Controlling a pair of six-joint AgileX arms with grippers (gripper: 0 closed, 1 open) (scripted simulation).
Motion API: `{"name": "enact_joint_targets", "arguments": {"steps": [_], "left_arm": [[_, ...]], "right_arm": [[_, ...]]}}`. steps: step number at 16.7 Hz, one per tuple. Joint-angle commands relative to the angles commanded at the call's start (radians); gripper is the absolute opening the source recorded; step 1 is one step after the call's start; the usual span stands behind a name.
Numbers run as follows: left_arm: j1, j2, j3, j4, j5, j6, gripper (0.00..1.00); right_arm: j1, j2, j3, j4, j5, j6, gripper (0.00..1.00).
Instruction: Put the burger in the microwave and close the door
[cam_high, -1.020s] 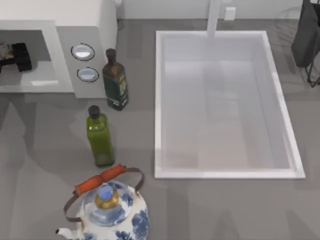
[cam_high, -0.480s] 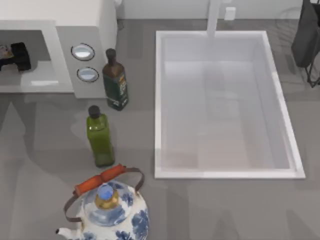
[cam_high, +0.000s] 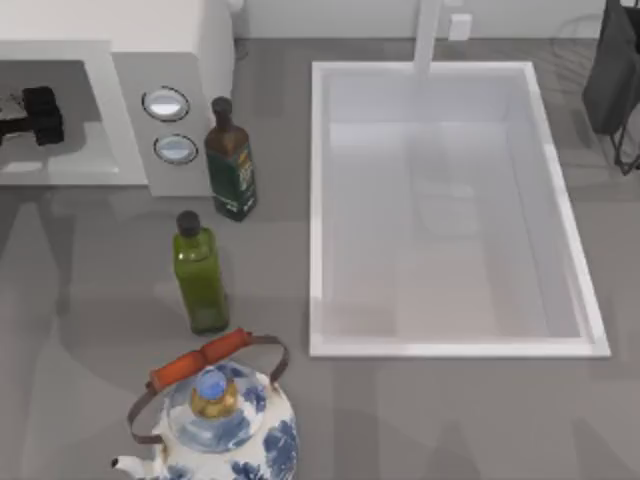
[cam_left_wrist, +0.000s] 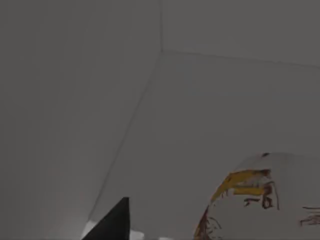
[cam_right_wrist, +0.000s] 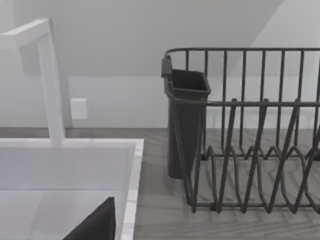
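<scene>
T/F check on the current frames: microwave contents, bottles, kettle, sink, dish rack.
1. The left tool is inside the microwave cavity. True.
2. The burger lies in the sink. False: the left wrist view shows it on the pale cavity floor, near the tool.
3. Two bottles stand between microwave and sink, the dark green bottle nearer the dials. True.
4. The kettle sits inside the sink. False: it is on the counter, below the light green bottle in the top view.
5. The dish rack holds plates. False: it is bare.
</scene>
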Motion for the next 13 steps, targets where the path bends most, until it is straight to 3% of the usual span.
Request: {"name": "enact_joint_targets", "arguments": {"steps": [7, 13], "left_arm": [[-0.013, -0.082, -0.303, 0.099, 0.078, 0.049, 1.0], [0.037, -0.189, -0.523, 0.171, 0.1, 0.049, 1.0]], "right_arm": [[0.0, 0.0, 0.0, 0.0, 0.0, 0.0, 1.0], [0.0, 0.0, 0.0, 0.0, 0.0, 0.0, 1.0]]}}
